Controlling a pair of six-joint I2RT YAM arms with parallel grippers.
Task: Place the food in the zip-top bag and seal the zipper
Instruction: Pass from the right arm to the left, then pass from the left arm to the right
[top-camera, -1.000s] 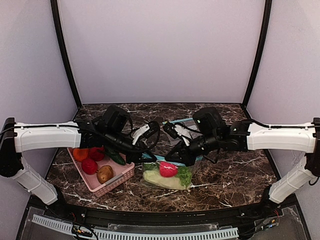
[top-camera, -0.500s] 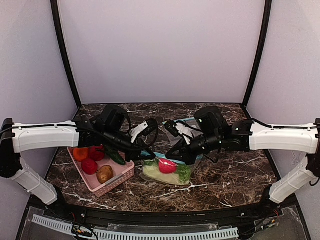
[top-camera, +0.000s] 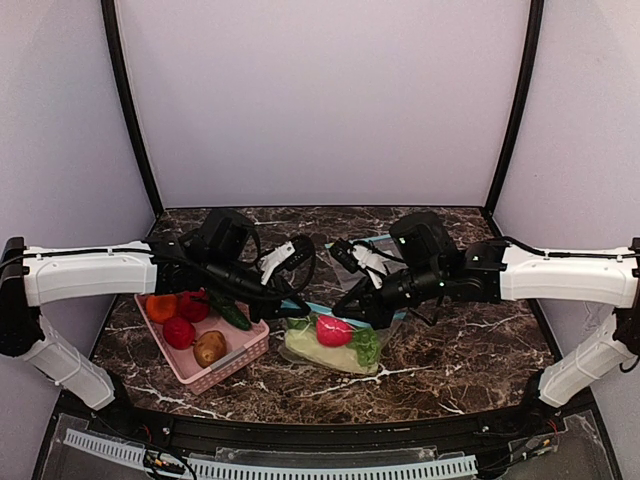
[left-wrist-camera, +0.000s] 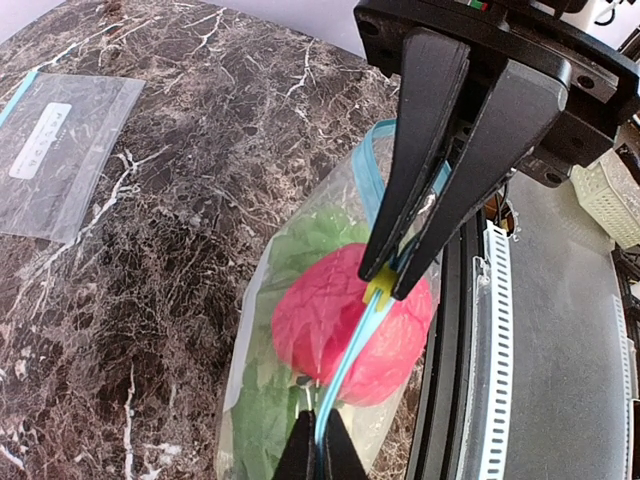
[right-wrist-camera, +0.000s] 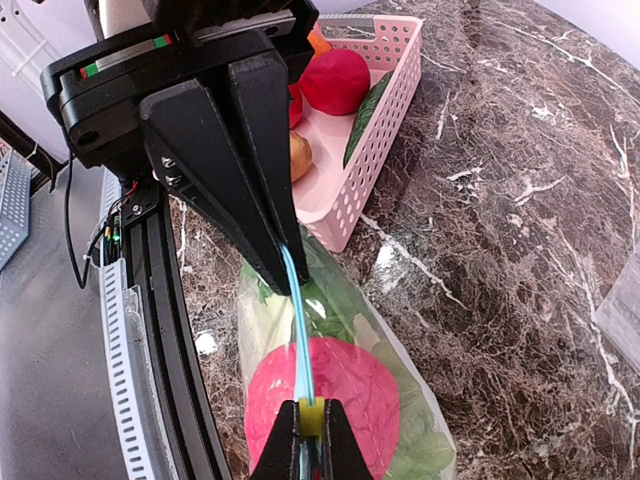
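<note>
— Top view first: where is the zip-top bag?

— On the marble table at 6 o'clock, with a pink-red round piece, pale cabbage and lettuce inside. The pink basket is just beside it at 9 o'clock. The left gripper and right gripper meet at its far edge.

— Left wrist?

— The left gripper pinches the teal zipper at 6 o'clock. The right gripper reaches in from 1 o'clock, clamped on a yellow slider. A second bag lies flat at 10 o'clock.

— Right wrist?

— Its fingers hold the slider at 6 o'clock. The strip runs straight up to the left gripper, closed on it.
</note>
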